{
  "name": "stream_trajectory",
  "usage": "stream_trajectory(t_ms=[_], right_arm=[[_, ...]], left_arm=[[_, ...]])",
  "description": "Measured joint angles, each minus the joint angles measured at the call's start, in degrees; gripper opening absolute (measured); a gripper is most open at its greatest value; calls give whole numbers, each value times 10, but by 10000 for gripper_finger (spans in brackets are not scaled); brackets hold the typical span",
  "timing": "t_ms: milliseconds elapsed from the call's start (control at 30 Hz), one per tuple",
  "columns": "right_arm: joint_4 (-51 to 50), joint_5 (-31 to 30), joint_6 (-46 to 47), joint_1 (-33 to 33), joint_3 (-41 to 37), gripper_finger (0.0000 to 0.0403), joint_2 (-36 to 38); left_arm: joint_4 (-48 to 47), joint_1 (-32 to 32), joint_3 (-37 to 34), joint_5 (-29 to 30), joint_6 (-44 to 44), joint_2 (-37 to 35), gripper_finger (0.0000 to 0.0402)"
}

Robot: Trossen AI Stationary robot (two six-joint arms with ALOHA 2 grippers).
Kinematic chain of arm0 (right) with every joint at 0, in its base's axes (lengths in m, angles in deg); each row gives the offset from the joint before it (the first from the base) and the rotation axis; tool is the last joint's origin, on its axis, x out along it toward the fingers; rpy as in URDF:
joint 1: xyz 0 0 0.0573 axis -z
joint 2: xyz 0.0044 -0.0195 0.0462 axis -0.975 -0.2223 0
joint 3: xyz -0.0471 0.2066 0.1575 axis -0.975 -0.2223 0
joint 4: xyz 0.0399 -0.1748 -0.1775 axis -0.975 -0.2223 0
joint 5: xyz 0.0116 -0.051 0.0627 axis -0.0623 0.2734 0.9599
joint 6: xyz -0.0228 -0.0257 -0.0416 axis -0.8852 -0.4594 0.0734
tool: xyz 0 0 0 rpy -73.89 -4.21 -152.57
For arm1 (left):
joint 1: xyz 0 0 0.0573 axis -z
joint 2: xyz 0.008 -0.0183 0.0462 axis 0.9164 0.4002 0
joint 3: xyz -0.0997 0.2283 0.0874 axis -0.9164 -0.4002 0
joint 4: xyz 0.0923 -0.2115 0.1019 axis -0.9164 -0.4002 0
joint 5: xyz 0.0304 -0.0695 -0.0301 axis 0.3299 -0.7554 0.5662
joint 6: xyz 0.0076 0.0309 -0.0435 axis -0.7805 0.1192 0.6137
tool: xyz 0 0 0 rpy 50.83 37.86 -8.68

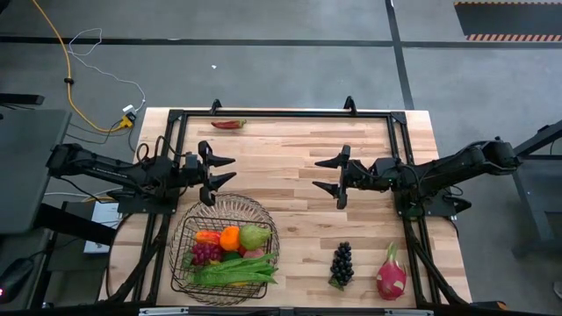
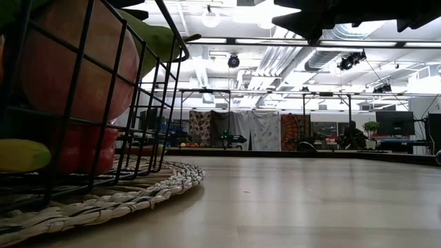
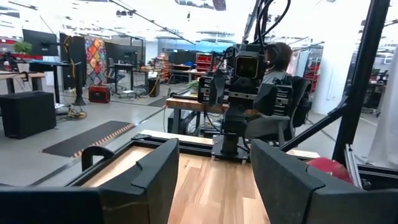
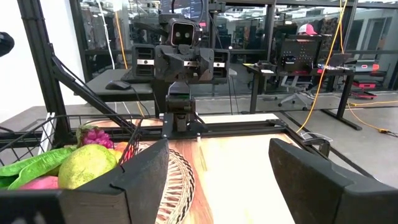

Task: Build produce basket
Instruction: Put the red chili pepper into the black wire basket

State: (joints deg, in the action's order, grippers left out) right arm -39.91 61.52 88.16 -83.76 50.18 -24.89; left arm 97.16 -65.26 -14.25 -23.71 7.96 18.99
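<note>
Both grippers are just hanging open and empty over the table. The left gripper (image 1: 223, 171) sits just beyond the basket's (image 1: 263, 213) far rim; the right gripper (image 1: 327, 176) is well away from the grapes (image 1: 342, 262) and dragon fruit (image 1: 392, 274).

Two dark jointed arms, black angular two-finger end effectors

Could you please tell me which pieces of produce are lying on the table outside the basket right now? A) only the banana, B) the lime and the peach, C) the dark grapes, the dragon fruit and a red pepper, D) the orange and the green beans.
C: the dark grapes and dragon fruit lie right of the basket, and a red pepper lies at the far edge.
</note>
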Motion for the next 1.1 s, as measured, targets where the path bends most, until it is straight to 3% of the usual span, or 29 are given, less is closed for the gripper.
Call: stream_trajectory(t_ms=[367, 767, 1100], right_arm=[[0, 0, 0, 0, 0, 268, 0], [0, 0, 0, 0, 0, 268, 0], [-5, 0, 0, 0, 0, 268, 0]], left_arm=[[0, 0, 0, -9, 0, 0, 203], [-5, 0, 1, -10, 2, 4, 333], [-15, 0, 1, -7, 32, 4, 340]])
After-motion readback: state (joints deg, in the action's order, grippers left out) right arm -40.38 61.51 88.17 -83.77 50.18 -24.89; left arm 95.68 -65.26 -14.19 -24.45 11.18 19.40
